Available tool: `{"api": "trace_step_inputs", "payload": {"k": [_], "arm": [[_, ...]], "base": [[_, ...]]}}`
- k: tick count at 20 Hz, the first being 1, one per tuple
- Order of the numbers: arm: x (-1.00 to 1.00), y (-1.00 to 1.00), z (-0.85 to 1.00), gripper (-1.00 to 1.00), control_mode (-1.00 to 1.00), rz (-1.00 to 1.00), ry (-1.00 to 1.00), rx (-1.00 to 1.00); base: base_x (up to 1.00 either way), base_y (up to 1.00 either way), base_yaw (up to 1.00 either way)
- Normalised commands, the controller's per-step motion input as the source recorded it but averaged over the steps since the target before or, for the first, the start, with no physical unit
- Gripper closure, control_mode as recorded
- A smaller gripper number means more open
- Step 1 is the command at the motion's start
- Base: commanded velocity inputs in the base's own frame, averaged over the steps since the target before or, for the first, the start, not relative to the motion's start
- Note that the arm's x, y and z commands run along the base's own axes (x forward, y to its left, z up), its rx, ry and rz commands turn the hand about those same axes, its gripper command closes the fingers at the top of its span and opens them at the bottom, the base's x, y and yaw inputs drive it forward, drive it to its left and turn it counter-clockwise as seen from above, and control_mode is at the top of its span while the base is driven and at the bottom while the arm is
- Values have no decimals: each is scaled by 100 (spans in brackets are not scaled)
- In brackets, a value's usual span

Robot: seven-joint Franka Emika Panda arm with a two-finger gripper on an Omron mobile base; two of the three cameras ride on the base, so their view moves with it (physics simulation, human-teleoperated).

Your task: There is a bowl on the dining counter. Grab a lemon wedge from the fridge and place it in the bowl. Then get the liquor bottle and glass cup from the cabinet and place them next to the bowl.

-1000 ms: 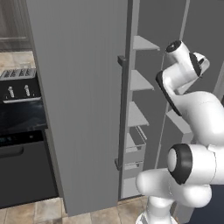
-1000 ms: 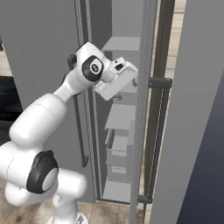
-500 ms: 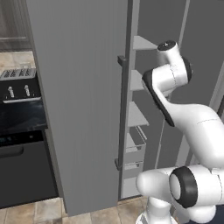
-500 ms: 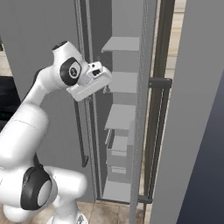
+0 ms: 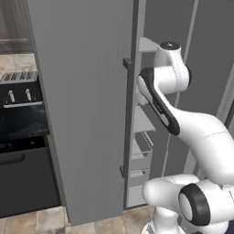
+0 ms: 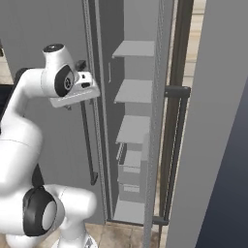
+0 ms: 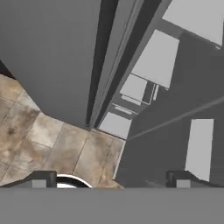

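Fridge [image 5: 87, 105] dead ahead, right door wide open, left one shut. Shelves [image 6: 135, 89] stacked inside, drawers [image 6: 130, 169] below them. Bar handle [image 5: 126, 119] on the left door's edge. Oven [image 5: 23, 151] left of fridge, toaster [image 5: 19, 77] on top. Arm up in front of the opening.

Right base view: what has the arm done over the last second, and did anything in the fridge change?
The arm drew back from the fridge opening and swung left, carrying the gripper away from the shelves; its jaws stayed open, holding nothing. The fridge's right door stayed open, the left one shut, and the shelves unchanged.
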Motion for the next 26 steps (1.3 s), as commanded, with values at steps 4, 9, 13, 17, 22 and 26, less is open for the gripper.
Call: {"api": "trace_step_inputs", "payload": {"k": [4, 9, 13, 17, 22, 26], "arm": [[-1, 77, -1, -100, -100, 9, -19, 20], [-24, 19, 9, -100, -100, -6, -35, 4], [-10, 0, 14, -100, -100, -22, -27, 0], [12, 4, 2, -100, -100, -22, -3, 0], [41, 14, 0, -100, -100, -9, 1, 9], [40, 4, 0, -100, -100, -1, 0, 20]], "base": [[0, 0, 0], [0, 0, 0], [0, 0, 0], [0, 0, 0], [0, 0, 0], [0, 0, 0]]}}
